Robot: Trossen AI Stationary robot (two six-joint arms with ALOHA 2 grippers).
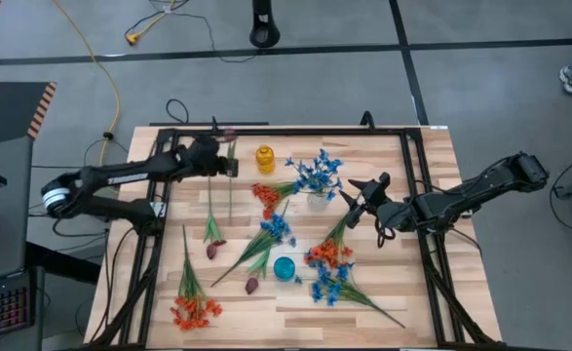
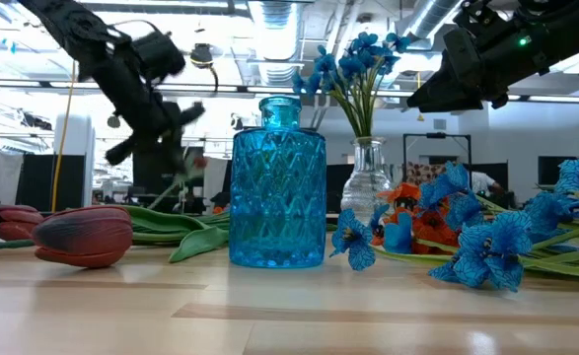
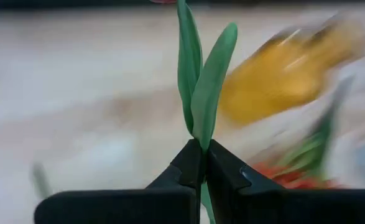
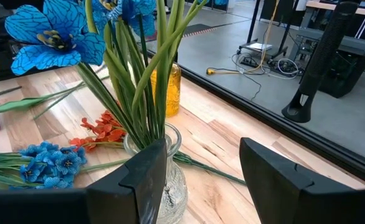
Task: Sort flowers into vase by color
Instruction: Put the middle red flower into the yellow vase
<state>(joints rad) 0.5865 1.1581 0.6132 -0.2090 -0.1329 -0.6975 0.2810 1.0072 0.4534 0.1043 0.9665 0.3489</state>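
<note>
Maroon tulip stem (image 3: 193,87): you have it pinched in the left gripper (image 3: 202,163), jaws clenched on the green stalk just below two long leaves, bud barely in frame at top centre of the left wrist view. In the high view this sits upper left of centre, left gripper (image 1: 229,166) just left of the yellow vase (image 1: 264,158).

Handling, as judgement: the stem looks thin, light and springy; the bud end will likely sway and droop when you swing it. Hold low on bare stalk, not on leaves, which would slip or fold.

Other flowers: blue sprays already stand in the clear glass vase (image 1: 317,201), centre of the high view. More blue sprays (image 1: 330,285), orange sprays (image 1: 196,310) and maroon buds (image 1: 213,250) lie loose across the lower half of the table (image 1: 432,312). The blue vase (image 1: 284,267) stands lower centre, holding nothing that I can see.

Right gripper (image 1: 356,203): released, fingers spread, hovering just right of the clear glass vase, holding nothing.
</note>
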